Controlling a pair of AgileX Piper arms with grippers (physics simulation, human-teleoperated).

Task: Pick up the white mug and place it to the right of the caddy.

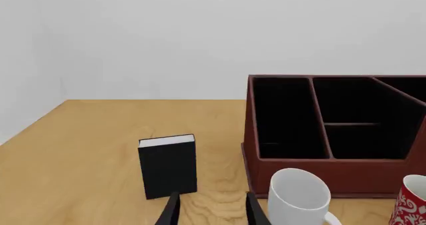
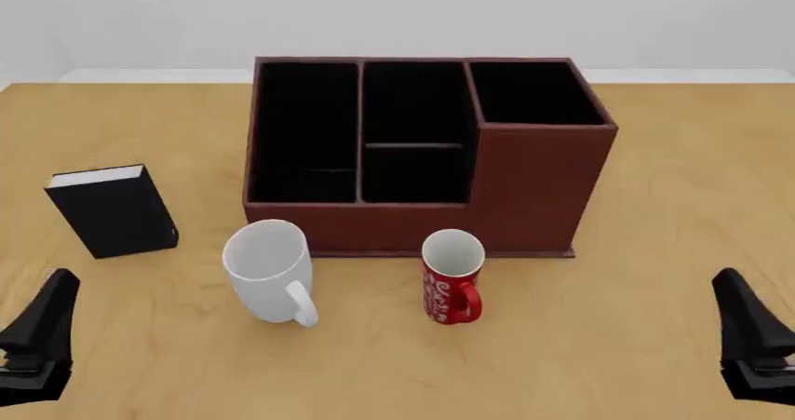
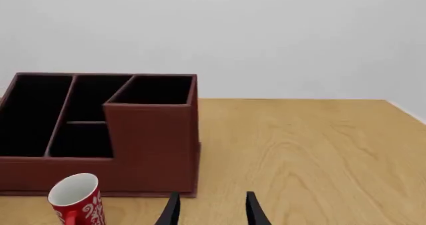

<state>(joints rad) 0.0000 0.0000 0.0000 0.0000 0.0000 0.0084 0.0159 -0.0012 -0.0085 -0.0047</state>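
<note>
The white mug (image 2: pixel 270 271) stands upright on the table just in front of the caddy's left part, its handle toward the near side; it also shows in the left wrist view, white mug (image 1: pixel 300 197). The caddy (image 2: pixel 423 155) is a big reddish-brown box with black compartments, seen too as caddy (image 1: pixel 332 130) and caddy (image 3: pixel 106 130). My left gripper (image 2: pixel 37 341) sits low at the near left edge, open and empty, fingers apart at left gripper (image 1: pixel 209 210). My right gripper (image 2: pixel 751 336) sits at the near right edge, open and empty, right gripper (image 3: pixel 209 209).
A red mug (image 2: pixel 451 276) with white lettering stands in front of the caddy's middle, right of the white mug. A small black book (image 2: pixel 114 210) stands upright at the left. Bare wooden table (image 2: pixel 695 206) extends to the right of the caddy.
</note>
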